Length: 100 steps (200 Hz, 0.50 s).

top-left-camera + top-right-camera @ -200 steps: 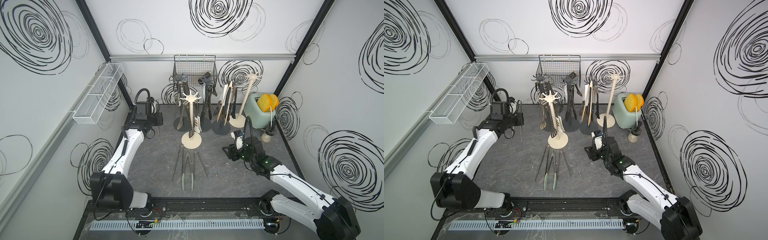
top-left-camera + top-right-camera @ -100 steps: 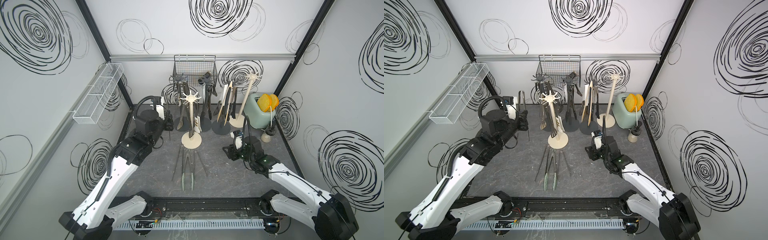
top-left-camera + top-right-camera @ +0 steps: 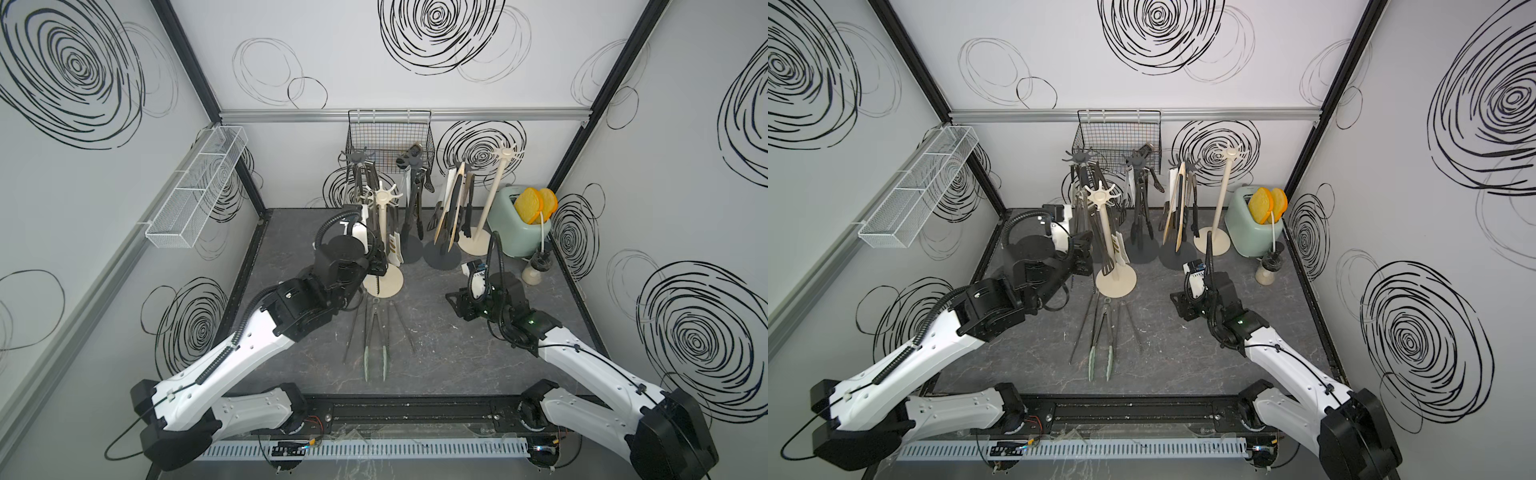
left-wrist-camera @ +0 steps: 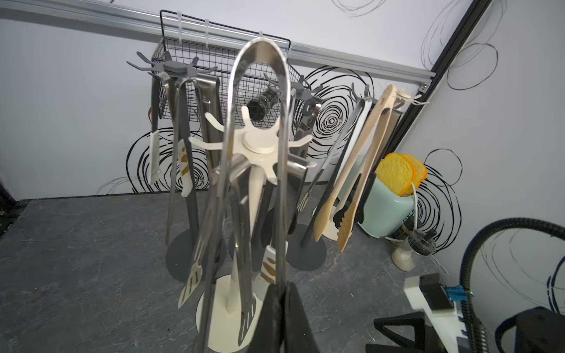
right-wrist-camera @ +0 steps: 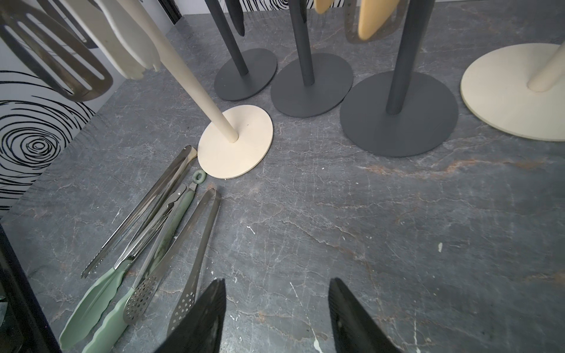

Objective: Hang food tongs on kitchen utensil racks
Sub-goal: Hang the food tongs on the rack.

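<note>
Left gripper (image 4: 282, 302) clamps slim shiny steel tongs (image 4: 260, 45), loop upward; right gripper (image 5: 276, 282) stands apart.

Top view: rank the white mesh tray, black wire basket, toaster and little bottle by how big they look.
1. White mesh tray, mounted high, probably nearer the camera
2. black wire basket
3. toaster, not far behind the basket
4. bottle

Five kitchen utensil racks (image 3: 381, 224) stand upright toward the back of the worktop (image 3: 457, 353), three dark grey and two cream, most with food tongs (image 4: 386, 101) hanging tips-down from their star hooks. One all-steel pair (image 4: 260, 45) stands upright, looped bend uppermost, one arm clamped in the left pincer (image 4: 282, 295), close before the near cream rack's star. Three more pairs lie flat side by side just in front of that rack's base, the middle pair (image 5: 102, 288) with pale green tips.
</note>
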Available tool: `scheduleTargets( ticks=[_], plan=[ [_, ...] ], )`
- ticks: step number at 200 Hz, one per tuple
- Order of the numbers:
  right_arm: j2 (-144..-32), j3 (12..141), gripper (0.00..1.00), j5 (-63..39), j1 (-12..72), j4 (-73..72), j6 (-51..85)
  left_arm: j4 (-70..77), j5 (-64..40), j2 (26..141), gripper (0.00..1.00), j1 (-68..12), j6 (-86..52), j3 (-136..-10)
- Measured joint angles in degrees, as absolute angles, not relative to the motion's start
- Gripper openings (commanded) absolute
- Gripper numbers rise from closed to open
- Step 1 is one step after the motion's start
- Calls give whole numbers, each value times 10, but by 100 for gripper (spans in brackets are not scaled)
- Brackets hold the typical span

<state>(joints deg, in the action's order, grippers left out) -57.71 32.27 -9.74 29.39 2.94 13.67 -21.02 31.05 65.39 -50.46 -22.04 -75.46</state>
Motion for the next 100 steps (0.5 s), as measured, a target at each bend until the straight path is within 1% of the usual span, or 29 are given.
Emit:
scheduleTargets(
  ticks=[36,100],
  plan=[
    [-572,323,56,-100,294,29,137,-180,354,676,0,-539,-237,-754],
    [-569,322,56,-102,293,29,137,-119,382,689,0,-539,-251,-721]
  ],
)
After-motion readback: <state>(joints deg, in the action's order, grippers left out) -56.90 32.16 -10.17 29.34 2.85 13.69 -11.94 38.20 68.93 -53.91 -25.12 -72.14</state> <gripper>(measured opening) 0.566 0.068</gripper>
